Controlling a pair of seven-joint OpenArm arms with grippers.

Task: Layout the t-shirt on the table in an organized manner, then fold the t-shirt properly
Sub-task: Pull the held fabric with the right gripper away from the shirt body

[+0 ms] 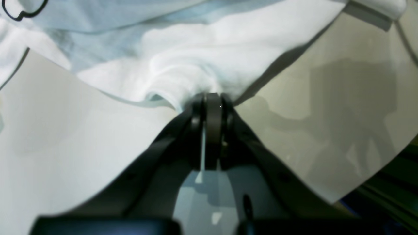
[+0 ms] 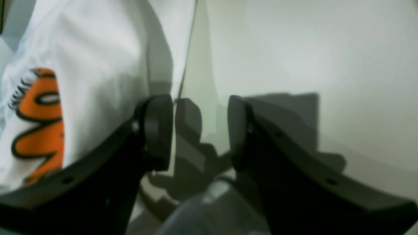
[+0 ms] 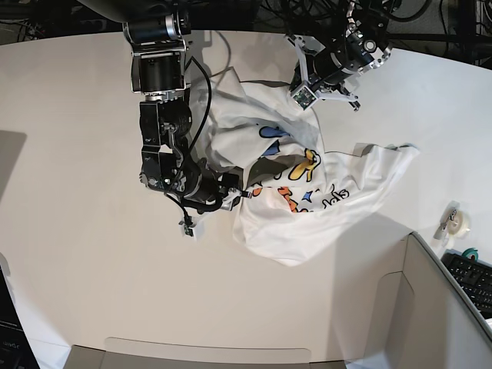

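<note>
The t-shirt (image 3: 338, 192) lies crumpled in the middle of the white table (image 3: 77, 231), its coloured print facing up. My left gripper (image 3: 309, 91) is shut on a bunched fold of the white cloth (image 1: 196, 65) at the shirt's far edge, well above the table (image 1: 65, 130). My right gripper (image 3: 231, 191) stands open at the shirt's left edge. In the right wrist view its fingers (image 2: 158, 130) frame bare table (image 2: 294, 49), with the t-shirt (image 2: 98, 65) and its orange print just left of the gap.
A grey box-like bin (image 3: 430, 307) stands at the front right. A roll of tape (image 3: 457, 221) and a keyboard (image 3: 477, 277) sit beside it. Black cables hang across the back edge (image 3: 307, 15).
</note>
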